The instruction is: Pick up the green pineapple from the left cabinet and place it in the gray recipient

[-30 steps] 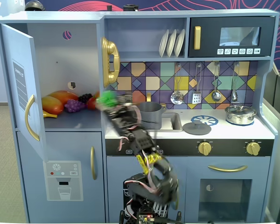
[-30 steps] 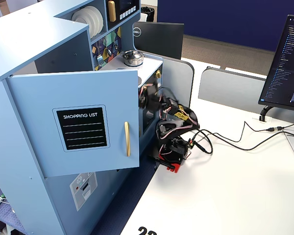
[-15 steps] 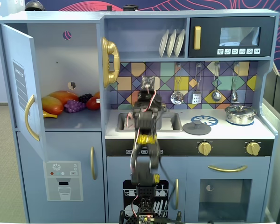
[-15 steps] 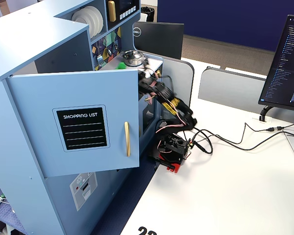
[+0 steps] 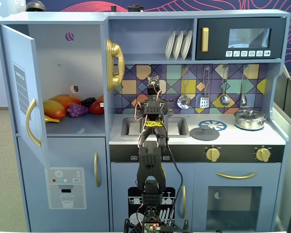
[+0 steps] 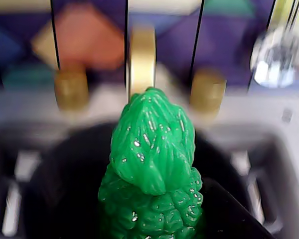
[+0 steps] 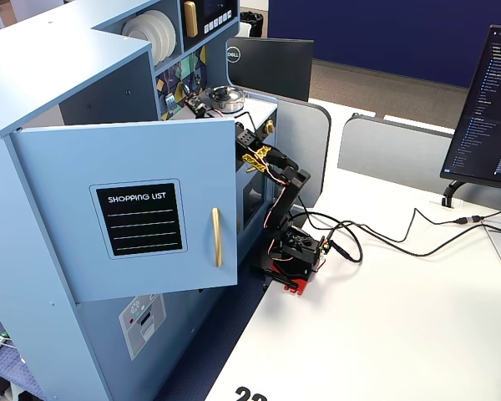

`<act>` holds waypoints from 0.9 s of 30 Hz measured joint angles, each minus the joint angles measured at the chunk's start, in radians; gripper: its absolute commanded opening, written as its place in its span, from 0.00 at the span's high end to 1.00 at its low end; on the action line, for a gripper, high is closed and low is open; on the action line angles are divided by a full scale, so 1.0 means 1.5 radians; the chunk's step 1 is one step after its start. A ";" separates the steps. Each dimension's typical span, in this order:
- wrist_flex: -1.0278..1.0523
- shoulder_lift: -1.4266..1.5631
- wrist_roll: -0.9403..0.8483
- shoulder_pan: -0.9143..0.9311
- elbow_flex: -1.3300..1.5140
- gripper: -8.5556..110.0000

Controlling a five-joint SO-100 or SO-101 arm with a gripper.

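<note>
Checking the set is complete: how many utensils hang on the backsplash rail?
4, in a row right of the arm in a fixed view: a strainer, a slotted spatula, a ladle and one more above the silver pot. The arm could hide others.

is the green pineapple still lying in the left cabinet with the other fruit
No, the wrist view shows the green pineapple up close at the camera, above a dark basin.
</note>
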 measured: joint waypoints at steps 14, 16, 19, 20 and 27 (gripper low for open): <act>-0.014 -0.030 0.043 -0.002 -0.078 0.65; -0.007 -0.017 0.037 -0.001 -0.088 0.66; 0.025 0.027 0.027 -0.001 -0.096 0.67; 0.042 0.049 0.025 -0.001 -0.096 0.69; 0.303 0.303 -0.025 0.021 0.004 0.92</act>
